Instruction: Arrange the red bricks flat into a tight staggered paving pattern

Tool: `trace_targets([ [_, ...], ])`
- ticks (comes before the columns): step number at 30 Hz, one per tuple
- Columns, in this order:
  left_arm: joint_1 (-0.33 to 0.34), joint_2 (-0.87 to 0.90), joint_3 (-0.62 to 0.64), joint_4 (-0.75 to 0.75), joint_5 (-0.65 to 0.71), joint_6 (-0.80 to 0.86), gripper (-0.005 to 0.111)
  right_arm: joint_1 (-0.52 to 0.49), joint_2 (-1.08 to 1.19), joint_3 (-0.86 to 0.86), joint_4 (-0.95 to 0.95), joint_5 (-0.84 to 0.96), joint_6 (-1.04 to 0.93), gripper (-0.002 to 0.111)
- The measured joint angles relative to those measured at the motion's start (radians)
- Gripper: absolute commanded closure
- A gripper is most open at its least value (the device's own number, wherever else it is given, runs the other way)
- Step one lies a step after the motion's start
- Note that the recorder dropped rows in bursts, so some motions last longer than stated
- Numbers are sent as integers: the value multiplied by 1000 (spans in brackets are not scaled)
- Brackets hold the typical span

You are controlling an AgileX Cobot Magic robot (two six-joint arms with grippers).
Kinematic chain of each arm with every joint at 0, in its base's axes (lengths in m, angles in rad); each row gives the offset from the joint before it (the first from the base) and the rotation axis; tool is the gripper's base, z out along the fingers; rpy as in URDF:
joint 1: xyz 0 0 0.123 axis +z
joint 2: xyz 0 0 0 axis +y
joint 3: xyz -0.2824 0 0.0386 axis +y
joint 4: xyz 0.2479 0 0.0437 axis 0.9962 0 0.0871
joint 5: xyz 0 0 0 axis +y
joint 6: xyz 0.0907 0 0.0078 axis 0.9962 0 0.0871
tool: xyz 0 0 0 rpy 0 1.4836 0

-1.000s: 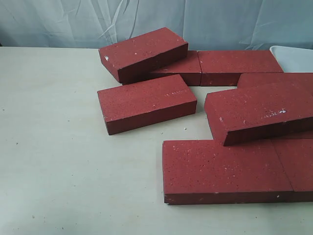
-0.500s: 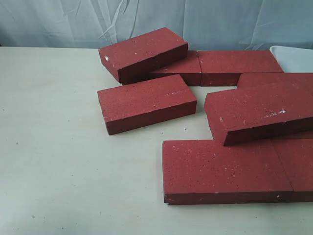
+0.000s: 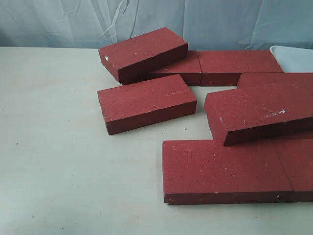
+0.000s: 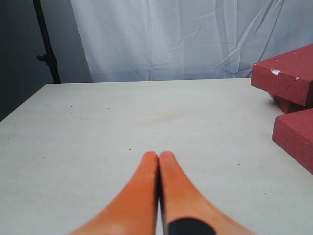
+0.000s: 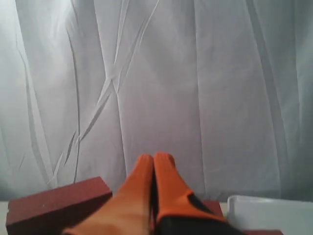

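Nothing has shifted in the last second: the red bricks point(image 3: 237, 66) lie as they did, and neither arm has entered the exterior view.

Nearest, at the lower right, a front pair point(image 3: 225, 169) lies flat and end to end with a tight joint, the second brick cut off by the frame edge. Just behind them a tilted brick point(image 3: 259, 115) sits askew on top of others rather than flat on the table point(image 3: 58, 147). At centre a loose brick point(image 3: 146, 103) lies flat but skewed, apart from its neighbours. Farthest, at upper centre, a top brick point(image 3: 144, 53) leans on a flat back row point(image 3: 183, 68), and a white tray point(image 3: 293, 56) shows at the upper right.

The left gripper point(image 4: 159, 157) has its fingers pressed together on nothing, well above bare table beside the pile. The right gripper point(image 5: 154, 159) is likewise closed and empty, pointing at the curtain point(image 5: 156, 73).

I judge that laying has barely begun and no pick is under way. The next move calls for spreading the fingers wide, lifting a stacked brick clear, then butting it down offset by half a length.
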Motion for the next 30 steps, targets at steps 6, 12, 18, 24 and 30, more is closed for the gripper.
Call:
trace_targets([
  [6,0,0,0,0,0,0,107,0,295,-287,0,366,0,109],
  [12,0,0,0,0,0,0,107,0,602,-417,0,522,0,109],
  [18,0,0,0,0,0,0,107,0,923,-453,38,516,-47,109],
  [24,0,0,0,0,0,0,107,0,1142,-587,123,572,-99,109],
  [30,0,0,0,0,0,0,107,32,1314,-743,165,608,-145,109],
])
